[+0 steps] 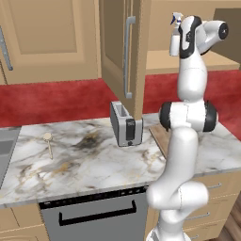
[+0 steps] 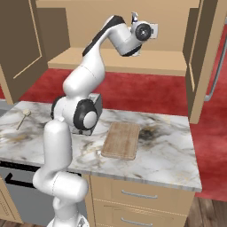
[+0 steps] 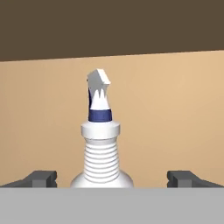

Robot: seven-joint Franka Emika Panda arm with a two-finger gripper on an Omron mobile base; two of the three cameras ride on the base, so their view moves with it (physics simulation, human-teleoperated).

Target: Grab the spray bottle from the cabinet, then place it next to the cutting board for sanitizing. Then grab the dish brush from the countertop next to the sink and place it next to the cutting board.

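The spray bottle, white and ribbed with a blue-grey trigger head, stands upright on the bare wooden shelf of the open cabinet. My gripper is open, with one fingertip on each side of the bottle's shoulder and a gap on both sides. In the left base view the spray bottle shows beside my hand; in the right base view just the tip of the spray bottle shows. The cutting board lies flat on the countertop. The dish brush lies near the sink.
A silver toaster stands on the marble left of the arm, under the edge of the open cabinet door. A second open door hangs at the right. A dishwasher and drawers sit below the counter.
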